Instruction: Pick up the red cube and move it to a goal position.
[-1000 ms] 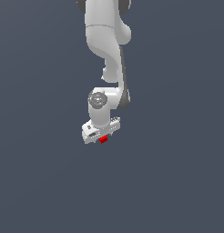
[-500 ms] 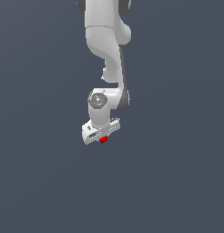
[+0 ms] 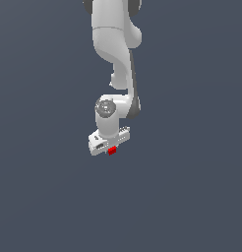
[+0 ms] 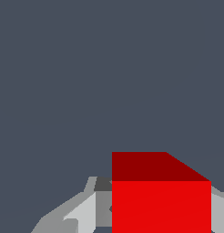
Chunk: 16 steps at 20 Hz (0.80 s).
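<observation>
The red cube [image 3: 112, 150] shows as a tiny red block just under the white gripper [image 3: 111, 147] in the middle of the exterior view. In the wrist view the red cube [image 4: 161, 200] fills the space between the grey fingers [image 4: 82, 214], which press against its sides. The gripper is shut on the cube. The white arm reaches down from the upper edge of the exterior view, and its hand hides the fingers there.
A plain dark grey-blue surface [image 3: 192, 197] surrounds the arm on every side. No other object, container or edge shows in either view.
</observation>
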Available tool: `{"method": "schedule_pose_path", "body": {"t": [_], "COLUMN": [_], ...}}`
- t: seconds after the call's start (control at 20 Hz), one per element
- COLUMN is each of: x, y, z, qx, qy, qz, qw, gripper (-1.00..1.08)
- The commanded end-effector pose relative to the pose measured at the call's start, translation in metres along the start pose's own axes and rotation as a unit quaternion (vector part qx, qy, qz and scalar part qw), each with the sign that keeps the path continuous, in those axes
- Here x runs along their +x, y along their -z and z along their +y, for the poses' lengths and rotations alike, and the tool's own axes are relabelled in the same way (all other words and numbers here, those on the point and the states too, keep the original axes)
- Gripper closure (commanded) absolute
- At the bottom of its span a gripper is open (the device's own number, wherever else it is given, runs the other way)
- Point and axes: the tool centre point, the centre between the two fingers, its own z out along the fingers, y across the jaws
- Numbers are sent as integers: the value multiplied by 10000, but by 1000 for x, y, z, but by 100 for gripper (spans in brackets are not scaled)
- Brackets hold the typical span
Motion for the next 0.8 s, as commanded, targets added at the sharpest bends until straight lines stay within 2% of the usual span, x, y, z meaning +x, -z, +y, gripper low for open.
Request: {"method": "schedule_pose_path", "body": {"t": [0.0,0.35,0.75], "x": [1,9,25], "y": [5,42,119], "z": [-1,-11,-32], "qx": [-4,-4,-5], "qy": [2,2,3], "qz": [6,6,4], "qw": [10000,10000,10000], "gripper": [108,108,108]}}
